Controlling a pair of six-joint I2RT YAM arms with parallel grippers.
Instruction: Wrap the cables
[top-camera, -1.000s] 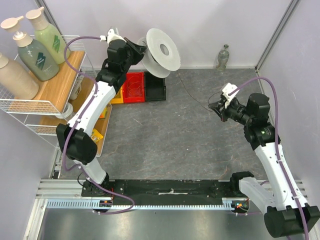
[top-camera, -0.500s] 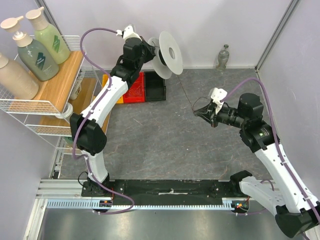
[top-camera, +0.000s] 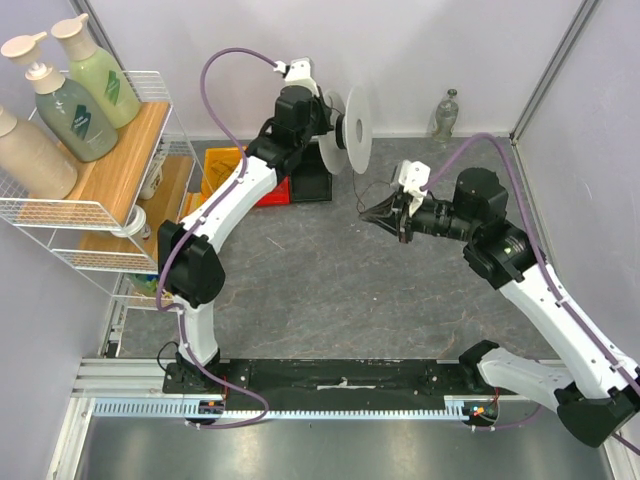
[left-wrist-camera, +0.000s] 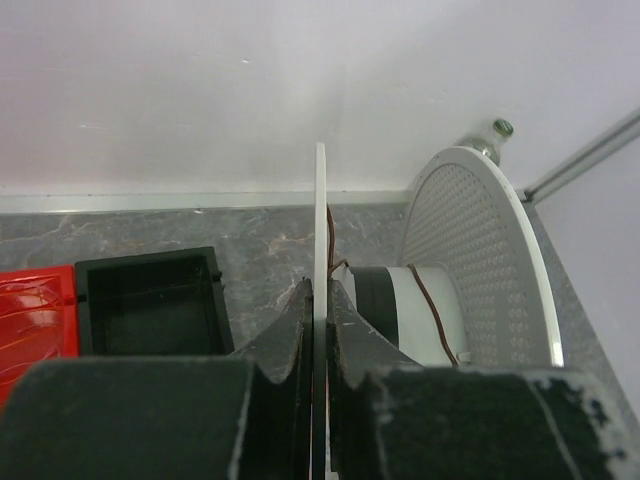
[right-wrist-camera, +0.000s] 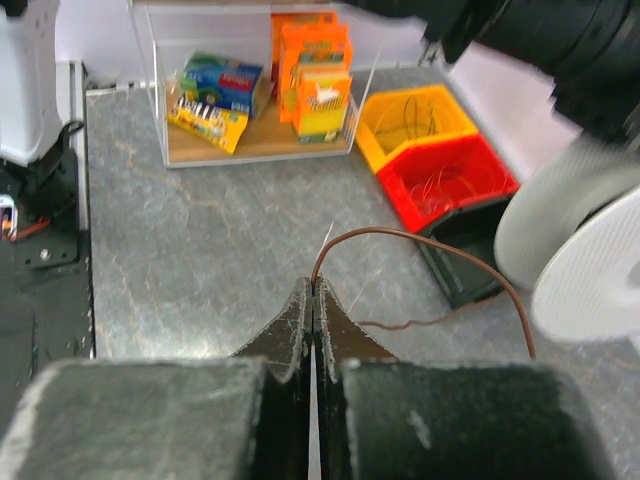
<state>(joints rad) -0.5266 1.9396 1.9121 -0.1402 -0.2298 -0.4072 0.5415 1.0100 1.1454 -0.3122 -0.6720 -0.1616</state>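
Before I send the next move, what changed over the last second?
The left gripper carried the white spool rightward along the back wall, turning it edge-on. The right gripper swung left toward it with the cable. Both grips stayed shut; the black bin did not move.

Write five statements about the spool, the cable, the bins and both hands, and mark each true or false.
1. The left hand is clamped on a flange of the spool. True.
2. The right hand is open and holds nothing. False: it is shut on the cable.
3. The spool lies flat on the table. False: the left hand holds it with its flanges on edge.
4. A strand of cable crosses the spool's core. True.
5. The red bin sits between the yellow bin and the black bin. True.
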